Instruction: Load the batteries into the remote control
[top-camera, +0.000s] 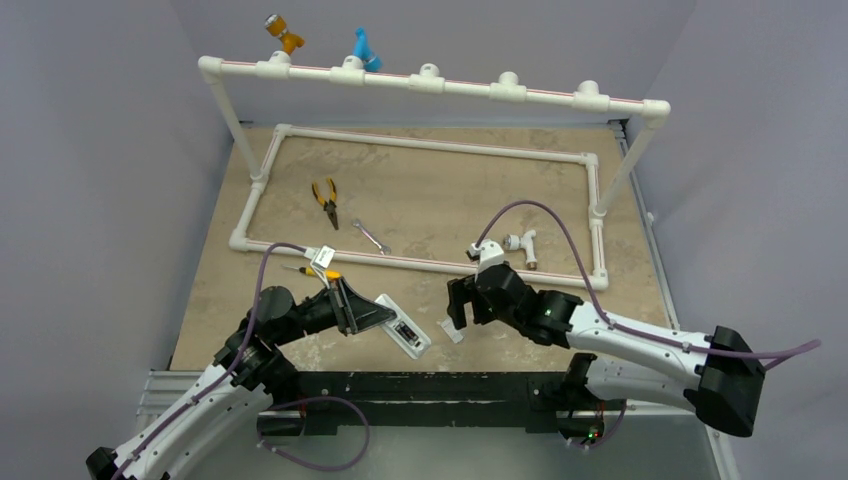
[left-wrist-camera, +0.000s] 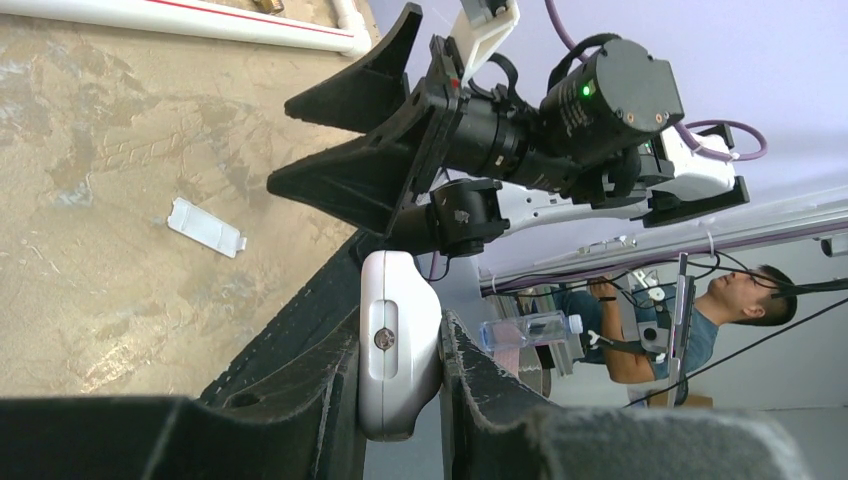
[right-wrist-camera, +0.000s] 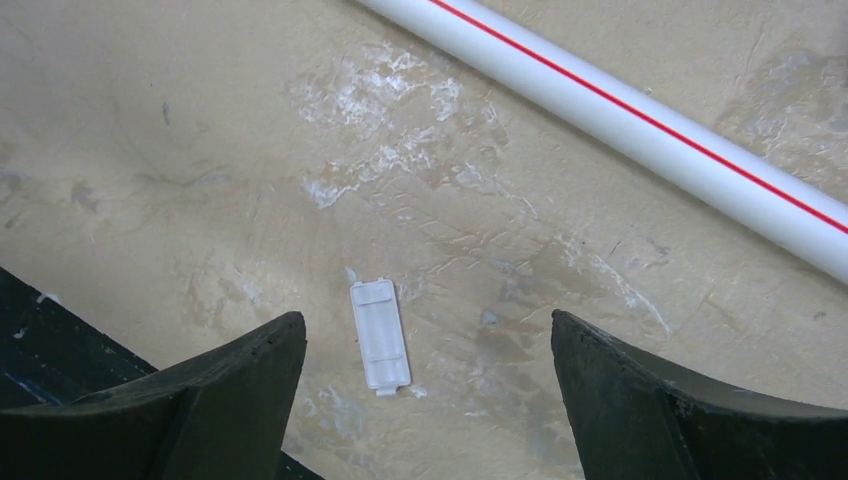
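We can read no lettering; the plainest marking is the thin red stripe along the PVC pipe (right-wrist-camera: 640, 115). A clear bottle (left-wrist-camera: 530, 328) stands in the room beyond the table, its label too small for us to make out.

The left gripper (left-wrist-camera: 400, 325) pinches the remote control (top-camera: 413, 340) between its two fingers, holding it off the table (right-wrist-camera: 150, 150) near the front edge. From above, we see the handset's long axis running diagonally. One end is clamped in the jaws and the free end points toward the right arm and the near edge. Its back faces up, with the recessed compartment uncovered. The recess looks dark, and batteries lie in it.

The right gripper (right-wrist-camera: 425, 320) hangs with its fingers spread wide and holds nothing. Directly below it the battery cover (right-wrist-camera: 378, 335) lies flat on the table, apart from both fingers, just beside the remote's free end.

Farther back, yellow-handled pliers (top-camera: 325, 202) and a silver wrench (top-camera: 372, 237) lie inside the pipe frame. A yellow-handled screwdriver (top-camera: 318, 272) lies just outside it, near the left wrist.
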